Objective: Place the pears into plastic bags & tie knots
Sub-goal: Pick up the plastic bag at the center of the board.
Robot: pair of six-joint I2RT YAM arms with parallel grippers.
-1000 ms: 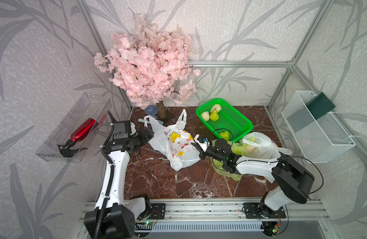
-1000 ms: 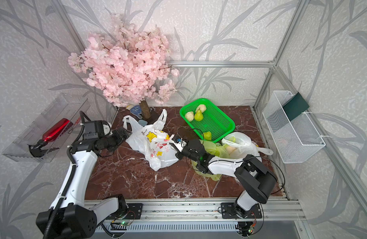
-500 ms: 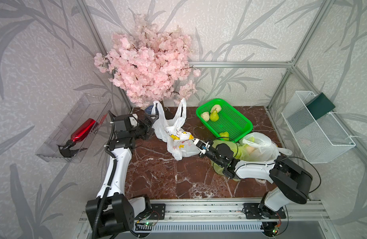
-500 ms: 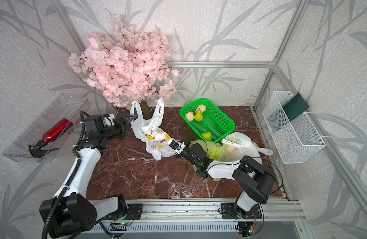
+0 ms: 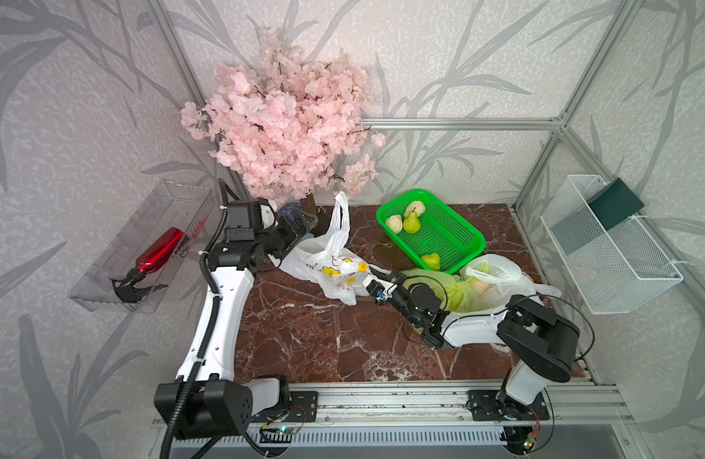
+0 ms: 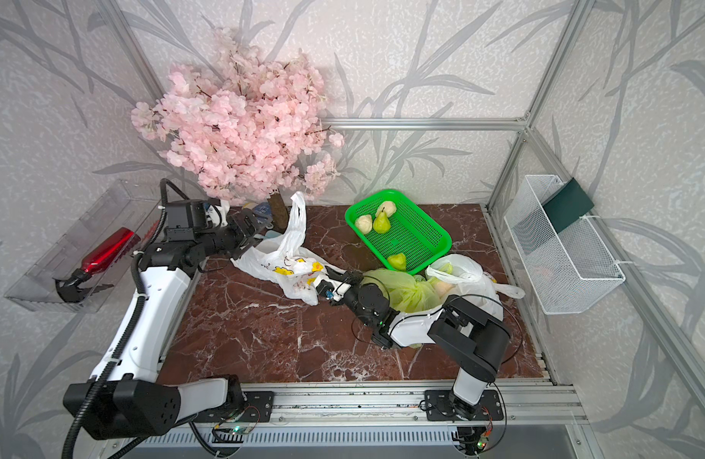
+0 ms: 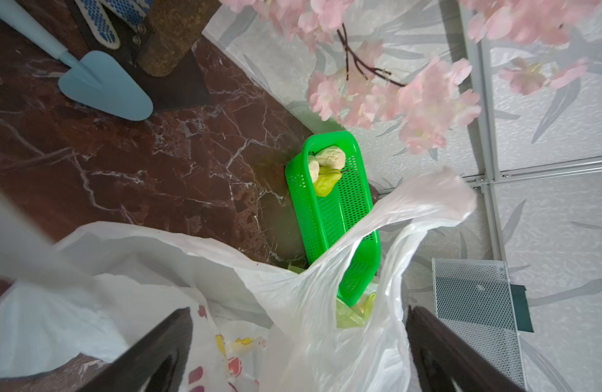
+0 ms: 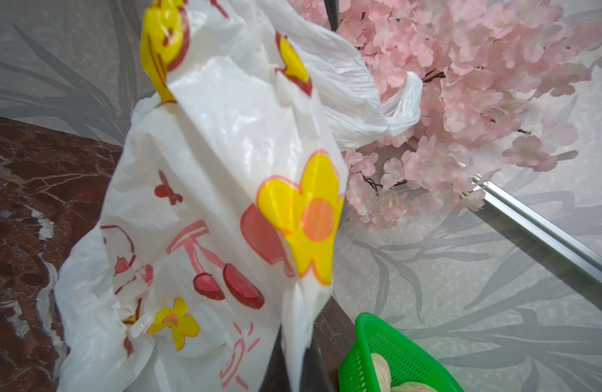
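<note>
Lying on red marble tabletop (image 5: 303, 337), white bag (image 5: 335, 274), bamboo-print walls (image 5: 462, 59)

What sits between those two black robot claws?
The white crinkly plastic bag with yellow flower prints fills that stretch in both top views; the right gripper pinches its edge, the left gripper stands open.

beside the green basket (image 5: 442, 238), the printed white bag (image 5: 335, 274) hides the tips of the right gripper (image 5: 369, 283); the yellow-green bag (image 5: 460, 292) by the basket is partly behind that arm, contents unclear.
</note>
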